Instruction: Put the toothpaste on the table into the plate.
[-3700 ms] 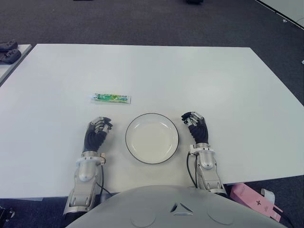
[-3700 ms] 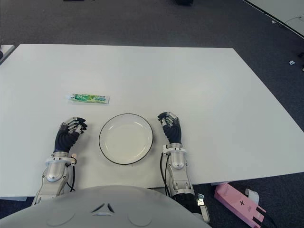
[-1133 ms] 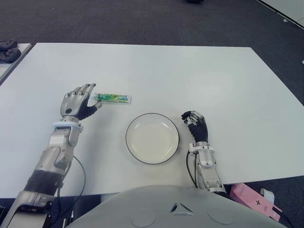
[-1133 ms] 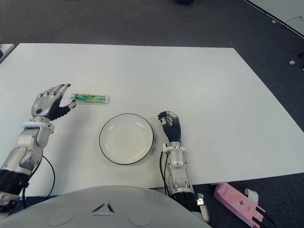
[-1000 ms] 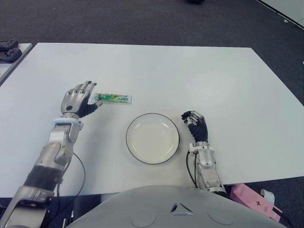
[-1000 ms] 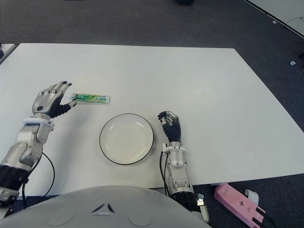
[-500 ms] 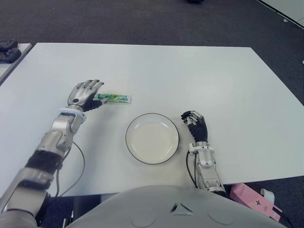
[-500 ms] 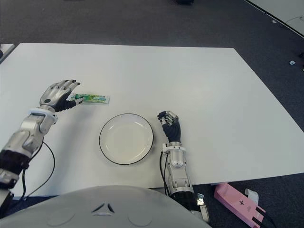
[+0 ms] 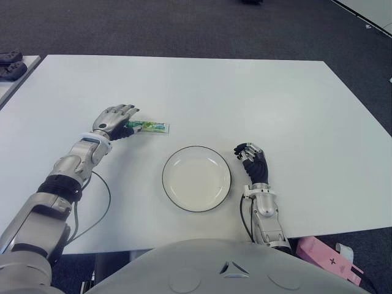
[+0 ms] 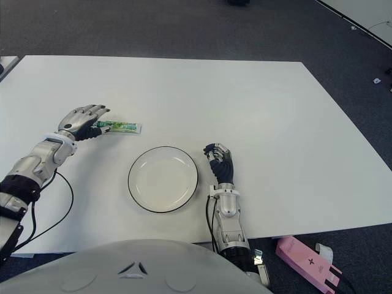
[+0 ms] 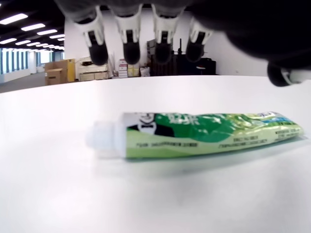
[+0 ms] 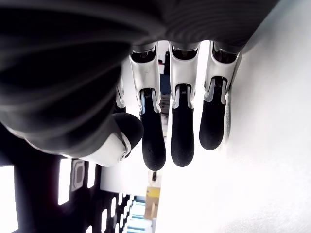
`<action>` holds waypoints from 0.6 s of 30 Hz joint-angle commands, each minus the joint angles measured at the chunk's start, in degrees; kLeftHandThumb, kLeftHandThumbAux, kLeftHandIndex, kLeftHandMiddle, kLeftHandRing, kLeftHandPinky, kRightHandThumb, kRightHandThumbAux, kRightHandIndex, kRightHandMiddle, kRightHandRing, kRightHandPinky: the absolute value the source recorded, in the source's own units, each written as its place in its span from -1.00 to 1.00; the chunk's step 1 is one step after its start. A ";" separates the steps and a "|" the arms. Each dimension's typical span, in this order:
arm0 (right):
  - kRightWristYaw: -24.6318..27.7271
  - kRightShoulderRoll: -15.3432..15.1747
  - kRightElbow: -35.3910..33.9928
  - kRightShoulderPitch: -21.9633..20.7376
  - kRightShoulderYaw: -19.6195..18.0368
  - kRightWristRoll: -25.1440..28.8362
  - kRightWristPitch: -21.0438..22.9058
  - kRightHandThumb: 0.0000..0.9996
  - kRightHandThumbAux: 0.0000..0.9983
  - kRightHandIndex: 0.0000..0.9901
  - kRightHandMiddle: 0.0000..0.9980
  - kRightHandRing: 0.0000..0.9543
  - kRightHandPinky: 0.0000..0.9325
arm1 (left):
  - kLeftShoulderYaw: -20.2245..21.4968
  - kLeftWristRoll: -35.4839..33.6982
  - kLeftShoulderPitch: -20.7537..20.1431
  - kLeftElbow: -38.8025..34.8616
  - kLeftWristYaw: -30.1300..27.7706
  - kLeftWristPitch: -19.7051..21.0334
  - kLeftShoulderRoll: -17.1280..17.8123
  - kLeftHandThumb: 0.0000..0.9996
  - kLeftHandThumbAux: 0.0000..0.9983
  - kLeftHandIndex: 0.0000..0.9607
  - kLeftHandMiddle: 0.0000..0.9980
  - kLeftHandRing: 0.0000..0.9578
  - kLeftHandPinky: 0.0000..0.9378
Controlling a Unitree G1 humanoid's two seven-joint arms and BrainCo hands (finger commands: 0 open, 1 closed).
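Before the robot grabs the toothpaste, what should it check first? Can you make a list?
1. Toothpaste lying flat on the table, cap end toward the left hand: ok.
2. Left hand above the cap end, fingers spread over the tube: ok.
3. Fingers closed on the tube: not ok, the wrist view shows them hanging above it.
4. Plate empty and ready: ok.
5. Path from tube to plate free of other things: ok.
6. Right hand out of the way, beside the plate on its right side: ok.
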 commanded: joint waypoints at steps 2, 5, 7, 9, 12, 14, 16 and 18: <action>-0.33 0.28 0.25 0.50 -0.11 0.09 0.75 0.41 0.46 -0.13 -0.02 -0.03 -0.05 | -4.36 1.04 -5.23 8.55 1.33 -4.18 -0.57 -0.14 -0.86 -1.00 -1.00 -1.00 -1.00; -0.27 0.40 0.02 0.67 -0.10 0.23 0.79 0.41 0.46 -0.13 -0.02 -0.03 -0.05 | -6.43 1.63 -7.70 12.86 2.11 -5.62 -1.19 -0.14 -0.82 -1.00 -1.00 -1.00 -1.00; -0.28 0.45 -0.05 0.78 -0.08 0.22 0.72 0.41 0.46 -0.13 -0.02 -0.03 -0.05 | -7.77 2.02 -8.99 14.91 2.37 -6.40 -1.32 -0.13 -0.79 -1.00 -1.00 -1.00 -1.00; -0.26 0.50 -0.16 0.88 -0.07 0.24 0.73 0.41 0.46 -0.13 -0.02 -0.03 -0.04 | -8.93 2.33 -10.06 16.56 2.58 -6.92 -1.43 -0.12 -0.76 -1.00 -1.00 -1.00 -1.00; -0.37 0.59 -0.29 1.04 -0.08 0.21 0.62 0.41 0.46 -0.13 -0.01 -0.03 -0.04 | -11.15 3.29 -11.97 19.12 2.01 -7.26 -1.69 -0.11 -0.71 -1.00 -1.00 -1.00 -1.00; -0.50 0.62 -0.35 1.12 -0.07 0.08 0.51 0.41 0.46 -0.13 -0.01 -0.03 -0.04 | -12.25 3.64 -12.87 20.35 1.81 -7.40 -1.82 -0.10 -0.69 -1.00 -1.00 -1.00 -1.00; -0.54 0.61 -0.51 1.20 -0.05 0.01 0.53 0.41 0.46 -0.13 -0.01 -0.02 -0.03 | -13.28 3.86 -13.64 21.36 1.53 -7.43 -1.92 -0.10 -0.68 -1.00 -1.00 -1.00 -1.00; -0.38 0.61 -0.85 1.42 0.00 0.17 0.64 0.41 0.46 -0.13 -0.01 -0.02 -0.03 | -14.29 4.07 -14.38 22.35 0.98 -7.39 -2.01 -0.10 -0.67 -1.00 -1.00 -1.00 -1.00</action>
